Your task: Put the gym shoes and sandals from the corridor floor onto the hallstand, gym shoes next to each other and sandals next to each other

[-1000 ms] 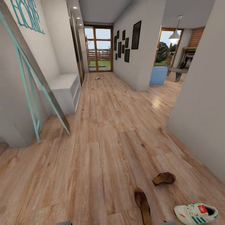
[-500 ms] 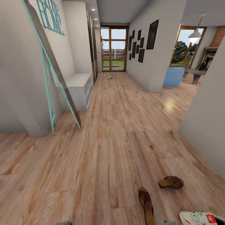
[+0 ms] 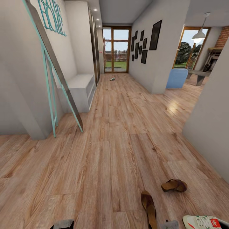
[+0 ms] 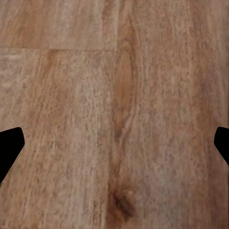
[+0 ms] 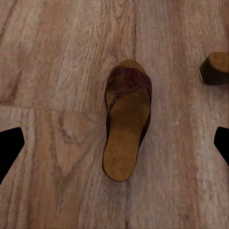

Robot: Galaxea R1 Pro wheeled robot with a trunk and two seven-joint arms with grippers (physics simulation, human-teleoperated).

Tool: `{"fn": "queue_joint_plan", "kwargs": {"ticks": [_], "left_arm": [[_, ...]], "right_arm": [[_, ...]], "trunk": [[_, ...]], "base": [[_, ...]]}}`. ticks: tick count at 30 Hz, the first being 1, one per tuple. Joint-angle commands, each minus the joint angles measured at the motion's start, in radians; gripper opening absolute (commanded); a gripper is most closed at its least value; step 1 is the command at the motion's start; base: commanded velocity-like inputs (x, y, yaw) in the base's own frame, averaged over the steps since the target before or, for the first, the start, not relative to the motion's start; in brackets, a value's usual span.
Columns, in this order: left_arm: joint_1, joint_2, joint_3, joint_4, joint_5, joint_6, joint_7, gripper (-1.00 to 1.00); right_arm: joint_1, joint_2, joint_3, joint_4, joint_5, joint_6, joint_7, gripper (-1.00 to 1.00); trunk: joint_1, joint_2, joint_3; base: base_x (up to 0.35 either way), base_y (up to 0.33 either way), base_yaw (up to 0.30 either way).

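Note:
Two dark brown sandals lie on the corridor floor [image 3: 121, 133] at the near right: one lengthwise [image 3: 149, 206], the other crosswise [image 3: 174, 185]. One cream gym shoe [image 3: 203, 221] with green stripes and a red label is cut off by the picture's lower right corner. In the right wrist view my right gripper [image 5: 114, 148] stands open above the lengthwise sandal [image 5: 126, 124], apart from it, with the other sandal [image 5: 217, 68] at the edge. Bare planks [image 4: 114, 95] lie under my open left gripper [image 4: 114, 148]. The pale hallstand [image 3: 81, 87] stands against the left wall, farther down the corridor.
A teal-framed panel [image 3: 51, 63] leans on the left wall before the hallstand. A small pale object [image 3: 112, 79] lies far off near the glass door [image 3: 116, 49], too small to tell. A wall corner [image 3: 206, 127] juts in at the right. A blue seat [image 3: 176, 78] stands beyond.
The whole picture shifted right and down early on, so the camera moved. Since half a second ago, grey parts of both arms have risen into the head view's bottom edge.

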Motion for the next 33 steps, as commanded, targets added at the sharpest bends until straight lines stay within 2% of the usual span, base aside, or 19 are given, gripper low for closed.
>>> {"fn": "queue_joint_plan", "kwargs": {"ticks": [1, 6, 11, 16, 17, 25, 33], "left_arm": [[-0.008, 0.001, -0.001, -0.025, 0.009, 0.005, -0.002, 1.00], [-0.054, 0.004, -0.001, -0.064, 0.008, 0.013, -0.004, 1.00], [-0.137, 0.005, -0.002, -0.077, 0.009, 0.044, -0.005, 1.00], [-0.224, 0.003, -0.003, -0.080, 0.009, 0.122, -0.008, 1.00], [-0.224, 0.003, -0.003, -0.080, 0.009, 0.122, -0.008, 1.00], [-0.333, -0.004, -0.004, -0.088, 0.008, 0.263, -0.032, 1.00], [-0.401, -0.006, -0.004, -0.090, -0.007, 0.337, -0.097, 1.00]], "right_arm": [[-0.001, 0.004, 0.001, -0.012, 0.006, -0.002, -0.001, 1.00], [-0.003, 0.022, 0.001, -0.078, 0.007, 0.006, -0.002, 1.00], [-0.004, 0.042, 0.001, -0.164, 0.007, 0.040, -0.007, 1.00], [-0.012, 0.065, 0.001, -0.245, 0.006, 0.145, -0.026, 1.00], [-0.012, 0.065, 0.001, -0.245, 0.006, 0.145, -0.026, 1.00], [-0.055, 0.093, 0.001, -0.306, 0.005, 0.331, -0.042, 1.00], [-0.106, 0.101, 0.001, -0.304, 0.006, 0.387, -0.045, 1.00]], "trunk": [[0.000, 0.000, -0.001], [0.000, 0.000, -0.001], [0.000, 0.000, -0.001], [0.000, 0.000, -0.001], [0.000, 0.000, -0.001], [0.000, 0.000, -0.001], [0.000, 0.000, -0.001]], "base": [[0.000, 0.000, 0.000], [0.000, 0.000, 0.000], [0.000, 0.000, 0.000], [0.000, 0.000, 0.000], [0.000, 0.000, 0.000], [0.000, 0.000, 0.000], [0.000, 0.000, 0.000]]}}
